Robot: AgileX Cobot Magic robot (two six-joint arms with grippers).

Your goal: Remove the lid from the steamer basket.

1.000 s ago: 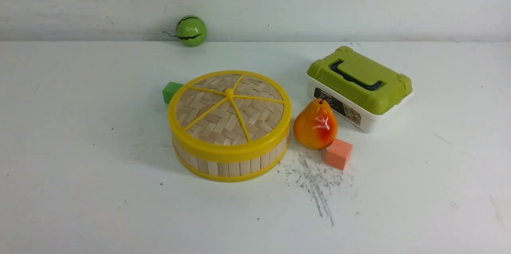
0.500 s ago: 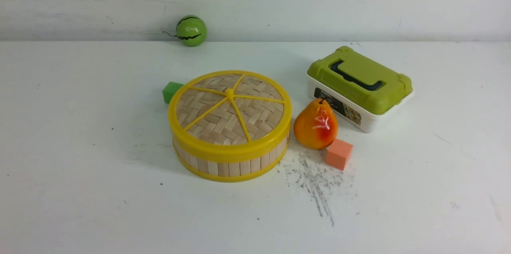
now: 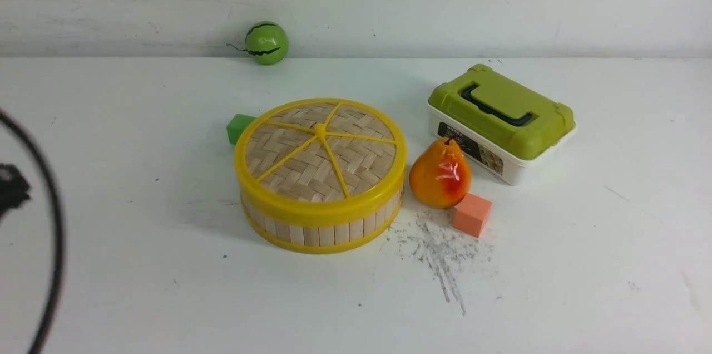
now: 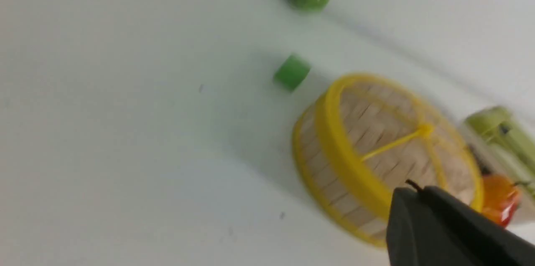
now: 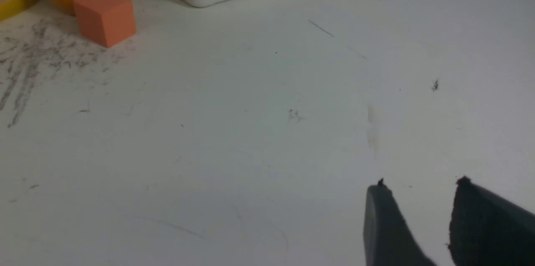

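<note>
Black cable (image 3: 57, 231) has entered at left; pear (image 3: 440, 174), green block (image 3: 238, 127) flank lid (image 3: 320, 159).

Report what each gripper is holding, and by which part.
Nothing is held. The right gripper is open over the table; the left gripper grips nothing visible, and the lid rests untouched on the steamer basket.

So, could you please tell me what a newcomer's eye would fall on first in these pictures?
The steamer basket sits in the centre, with its yellow-rimmed woven lid on. At its right stand an orange pear and a salmon cube, with a green-lidded box behind them. A green ball lies far back on the left.
</note>
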